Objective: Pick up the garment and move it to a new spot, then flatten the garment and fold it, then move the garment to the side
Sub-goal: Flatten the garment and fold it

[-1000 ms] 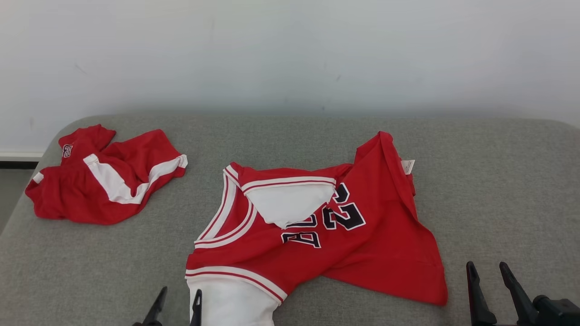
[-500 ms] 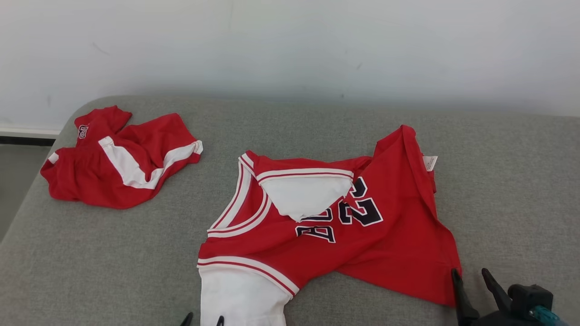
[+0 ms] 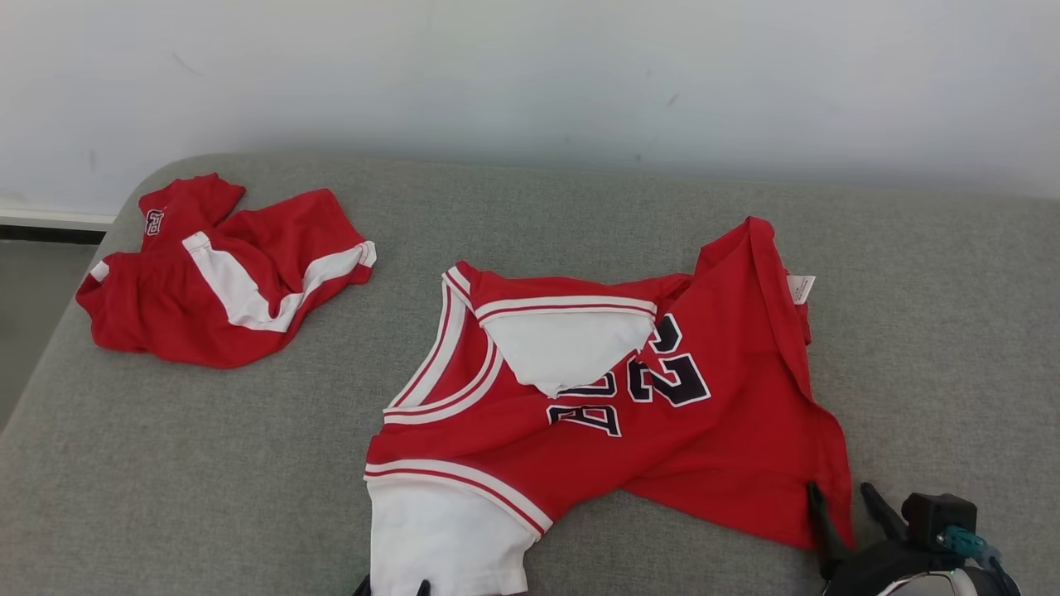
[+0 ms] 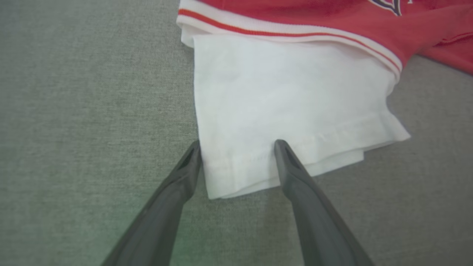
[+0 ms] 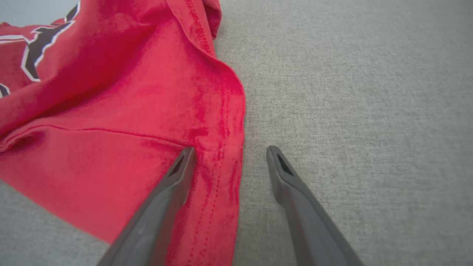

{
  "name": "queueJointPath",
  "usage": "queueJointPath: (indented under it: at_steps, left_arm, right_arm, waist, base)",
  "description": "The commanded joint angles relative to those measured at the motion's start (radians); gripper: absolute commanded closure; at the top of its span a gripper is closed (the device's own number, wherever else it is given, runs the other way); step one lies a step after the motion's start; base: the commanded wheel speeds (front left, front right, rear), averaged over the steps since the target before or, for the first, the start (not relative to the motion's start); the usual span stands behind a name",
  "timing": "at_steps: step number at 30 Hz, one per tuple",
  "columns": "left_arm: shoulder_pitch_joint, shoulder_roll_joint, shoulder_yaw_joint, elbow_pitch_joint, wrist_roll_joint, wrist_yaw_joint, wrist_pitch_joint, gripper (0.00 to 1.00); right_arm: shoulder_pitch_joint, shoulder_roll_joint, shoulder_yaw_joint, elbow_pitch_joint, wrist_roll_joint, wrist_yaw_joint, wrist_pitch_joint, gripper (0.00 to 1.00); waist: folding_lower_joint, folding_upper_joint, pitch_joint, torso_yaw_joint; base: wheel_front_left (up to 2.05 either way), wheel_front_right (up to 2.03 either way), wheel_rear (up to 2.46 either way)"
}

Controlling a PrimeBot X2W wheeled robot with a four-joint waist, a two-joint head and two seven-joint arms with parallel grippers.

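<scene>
The red jersey (image 3: pixel 580 430) lies spread but wrinkled on the grey padded surface (image 3: pixel 207 480), in front of both pairs of jaws. Its upper white sleeve (image 3: pixel 571 352) is folded over the chest and covers part of the dark letters and number (image 3: pixel 671 372).

The lower white sleeve (image 4: pixel 288 103) reaches to the jaws of the left gripper (image 4: pixel 237 143). These jaws stand wide apart and hold nothing. One finger is at the side edge of the sleeve, the other is over its stitched hem, so the corner of the sleeve lies between them. I cannot tell whether the fingers touch the cloth.

The jaws of the right gripper (image 5: pixel 231 149) are also wide apart and empty. They are at the lower hem corner of the jersey. One finger is over the red cloth and the other is over the bare grey surface, and the stitched red edge (image 5: pixel 225 177) runs between them. In the head view this gripper (image 3: pixel 840 490) is at the lower right, just at the red corner.

Beyond the right jaws, a small white tag (image 3: pixel 800 288) sticks out from a raised fold of the jersey.

Well apart from both jaws, at the far left corner of the surface, lies a pair of red shorts (image 3: pixel 224 281) with white stripes, crumpled. Behind everything stands a pale wall (image 3: pixel 530 74).
</scene>
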Motion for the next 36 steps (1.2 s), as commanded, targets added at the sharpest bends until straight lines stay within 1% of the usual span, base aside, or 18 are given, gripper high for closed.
queueJointPath:
  at_steps: [1, 2, 3, 4, 5, 8, 10, 12, 16, 18, 22, 25, 28, 30, 33, 36]
  left_arm:
    - [-0.01, -0.004, -0.01, 0.015, -0.013, 0.001, -0.001, 0.0]
    - [-0.014, -0.006, -0.018, 0.027, -0.023, 0.001, 0.001, 0.0]
    - [-0.017, -0.007, -0.026, 0.037, -0.035, 0.001, 0.001, 0.25]
    - [-0.021, -0.009, -0.039, 0.049, -0.045, 0.001, 0.001, 0.67]
    - [-0.026, -0.011, -0.05, 0.058, -0.054, 0.0, 0.003, 1.0]
    - [-0.034, -0.012, -0.071, 0.062, -0.084, -0.001, 0.002, 1.0]
    - [-0.04, -0.01, -0.073, 0.038, -0.106, 0.0, 0.001, 1.0]
    - [-0.039, -0.01, -0.064, 0.002, -0.129, 0.0, 0.0, 1.0]
    - [-0.057, 0.013, -0.038, -0.104, -0.165, 0.002, -0.002, 1.0]
    - [-0.076, 0.024, -0.021, -0.166, -0.174, 0.002, -0.002, 1.0]
    - [-0.14, 0.055, -0.004, -0.265, -0.185, 0.002, -0.002, 1.0]
    - [-0.229, 0.089, -0.024, -0.305, -0.208, 0.002, -0.002, 1.0]
    - [-0.363, 0.138, -0.061, -0.321, -0.236, 0.002, 0.016, 1.0]
    - [-0.465, 0.146, -0.069, -0.338, -0.284, 0.002, 0.039, 1.0]
    - [-0.639, 0.181, -0.053, -0.35, -0.356, 0.002, 0.08, 1.0]
    - [-0.822, 0.198, -0.045, -0.338, -0.398, 0.002, 0.128, 1.0]
  right_arm:
    - [-0.009, 0.005, 0.012, 0.015, 0.01, -0.003, -0.001, 0.0]
    - [-0.018, 0.006, 0.021, 0.027, 0.016, -0.003, -0.002, 0.33]
    - [-0.026, 0.007, 0.031, 0.039, 0.022, -0.003, -0.002, 0.76]
    - [-0.032, 0.007, 0.041, 0.049, 0.027, -0.003, -0.002, 1.0]
    - [-0.039, 0.009, 0.049, 0.055, 0.036, -0.003, -0.003, 1.0]
    - [-0.045, 0.004, 0.065, 0.049, 0.06, -0.003, -0.007, 1.0]
    - [-0.043, -0.006, 0.071, 0.016, 0.07, -0.003, -0.008, 1.0]
    - [-0.029, -0.018, 0.064, -0.039, 0.075, -0.003, -0.009, 1.0]
    - [0.014, -0.037, 0.066, -0.175, 0.098, -0.003, -0.009, 1.0]
    - [0.019, -0.062, 0.079, -0.247, 0.098, -0.003, -0.01, 1.0]
    - [0.001, -0.089, 0.097, -0.365, 0.121, -0.003, -0.01, 1.0]
    - [-0.045, -0.102, 0.117, -0.425, 0.145, -0.003, -0.009, 1.0]
    - [-0.128, -0.107, 0.136, -0.45, 0.184, -0.003, -0.004, 1.0]
    - [-0.203, -0.11, 0.137, -0.465, 0.21, -0.003, -0.003, 1.0]
    - [-0.328, -0.11, 0.139, -0.478, 0.228, -0.003, 0.007, 1.0]
    - [-0.478, -0.125, 0.143, -0.481, 0.226, -0.003, 0.029, 1.0]
  waist:
    - [-0.0001, 0.0, 0.002, -0.001]
    - [-0.0001, 0.0, 0.004, -0.002]
    - [-0.0001, 0.0, 0.005, -0.004]
    - [-0.0001, 0.0, 0.006, -0.004]
    - [-0.0001, 0.0, 0.005, -0.004]
    - [-0.0001, 0.0, 0.004, -0.006]
    - [-0.0001, 0.0, 0.003, -0.008]
    - [-0.0001, 0.0, 0.003, -0.011]
    - [-0.0001, 0.0, 0.007, -0.021]
    - [-0.0001, 0.0, 0.012, -0.029]
    - [-0.0001, 0.0, 0.025, -0.052]
    - [-0.0001, 0.0, 0.047, -0.069]
    - [-0.0001, 0.0, 0.088, -0.087]
    - [-0.0001, 0.0, 0.124, -0.095]
    - [-0.0001, 0.0, 0.198, -0.11]
    - [-0.0001, 0.0, 0.284, -0.122]
  base:
    - [0.0, 0.0, 0.0]
    - [0.0, 0.0, 0.0]
    - [0.0, 0.0, 0.0]
    - [0.0, 0.0, 0.0]
    - [0.0, 0.0, 0.0]
    - [0.0, 0.0, 0.0]
    - [0.0, 0.0, 0.0]
    - [0.0, 0.0, 0.0]
    - [0.0, 0.0, 0.0]
    - [0.0, 0.0, 0.0]
    - [0.0, 0.0, 0.0]
    - [0.0, 0.0, 0.0]
    - [0.0, 0.0, 0.0]
    - [0.0, 0.0, 0.0]
    - [0.0, 0.0, 0.0]
    - [0.0, 0.0, 0.0]
